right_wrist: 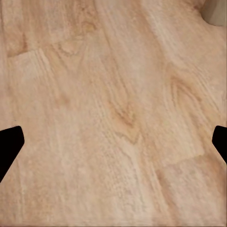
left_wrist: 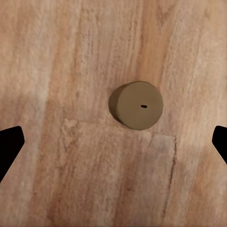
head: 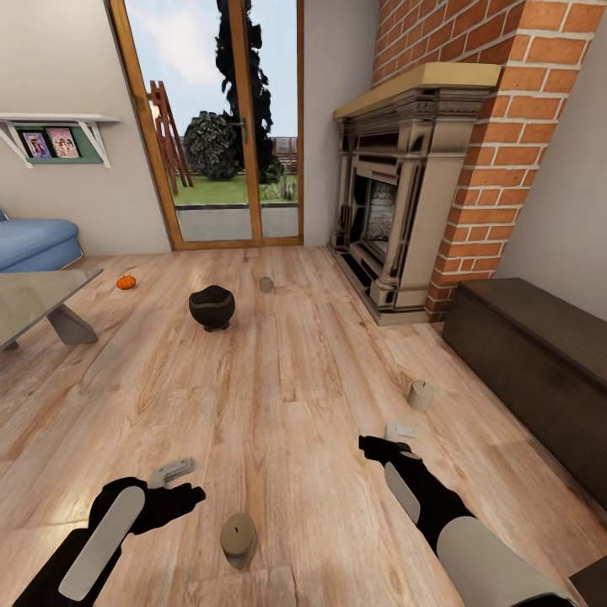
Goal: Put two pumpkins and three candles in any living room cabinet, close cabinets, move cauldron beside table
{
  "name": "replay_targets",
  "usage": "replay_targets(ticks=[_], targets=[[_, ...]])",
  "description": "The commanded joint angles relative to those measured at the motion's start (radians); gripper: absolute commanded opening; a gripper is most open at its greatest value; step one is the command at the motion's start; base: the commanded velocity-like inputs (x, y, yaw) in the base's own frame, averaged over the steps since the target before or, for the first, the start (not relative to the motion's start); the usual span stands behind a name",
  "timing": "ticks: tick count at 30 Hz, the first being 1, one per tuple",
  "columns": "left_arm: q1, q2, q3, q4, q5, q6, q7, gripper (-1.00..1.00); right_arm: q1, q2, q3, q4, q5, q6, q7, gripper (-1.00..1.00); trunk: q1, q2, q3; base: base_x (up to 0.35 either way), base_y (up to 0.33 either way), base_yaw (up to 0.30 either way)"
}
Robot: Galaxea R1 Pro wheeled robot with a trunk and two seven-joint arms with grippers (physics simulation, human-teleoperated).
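Observation:
A small orange pumpkin lies on the wood floor near the pale table at the left. The black cauldron stands mid-floor, with a pale candle just beyond it. A second candle stands near the dark-brown cabinet, whose fronts look shut. A brown candle stands close in front of me, right of my left gripper. In the left wrist view this candle sits below the open left gripper. My right gripper hangs open over bare floor, short of the second candle.
A brick fireplace rises at the back right and glass doors fill the back wall. A blue sofa stands at the far left behind the table. Wood floor spreads between these things.

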Motion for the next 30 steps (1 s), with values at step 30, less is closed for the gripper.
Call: replay_targets(ticks=[30], targets=[[-0.001, -0.002, 0.011, 0.002, 0.003, -0.003, 0.013, 1.0, 0.0, 0.0, 0.008, -0.513, -0.009, 0.393, -0.036, 1.0, 0.004, -0.003, -0.04, 0.0, 0.0, 0.0]])
